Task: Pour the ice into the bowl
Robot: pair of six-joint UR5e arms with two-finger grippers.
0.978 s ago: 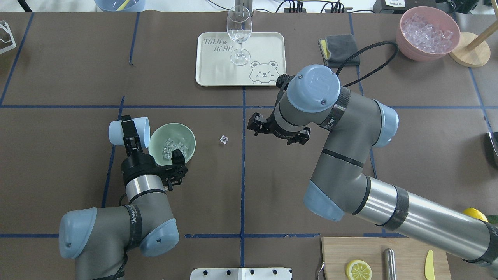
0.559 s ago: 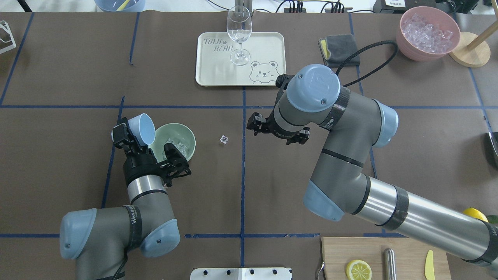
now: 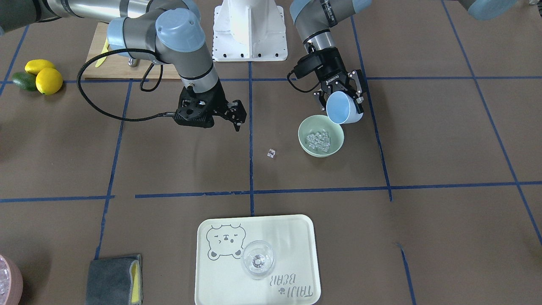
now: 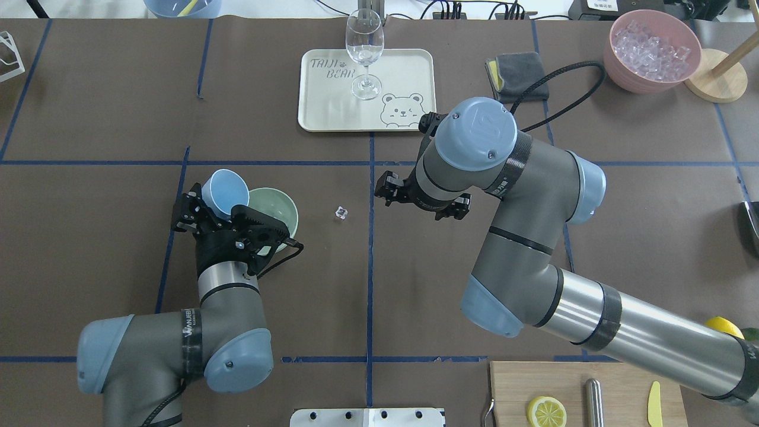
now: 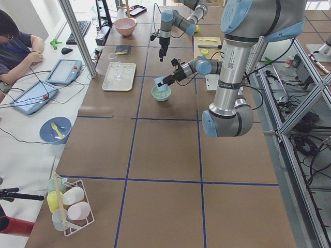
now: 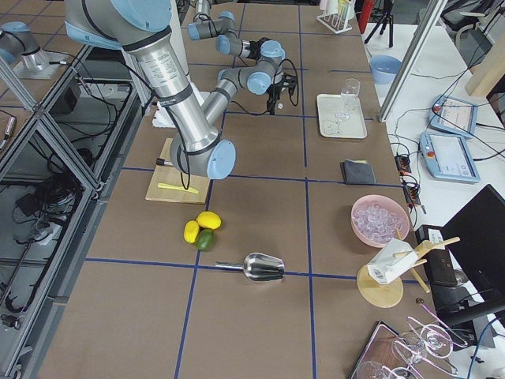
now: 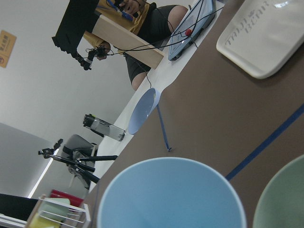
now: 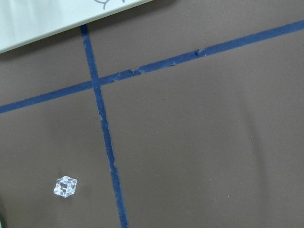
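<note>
From overhead, the left claw (image 3: 341,101) pinches a blue cup (image 4: 225,191) at ten o'clock of the bowl (image 4: 286,206) holding ice (image 3: 318,140); the right claw (image 3: 211,123) hangs spread.

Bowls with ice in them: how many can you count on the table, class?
2. The green bowl sits on the robot's left, by the tilted blue cup; the pink bowl stands at the table's far right corner. None seems hidden.

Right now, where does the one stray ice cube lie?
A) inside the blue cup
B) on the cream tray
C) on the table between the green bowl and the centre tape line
C: the stray ice cube sits on the brown table, apart from the mint-green bowl.
</note>
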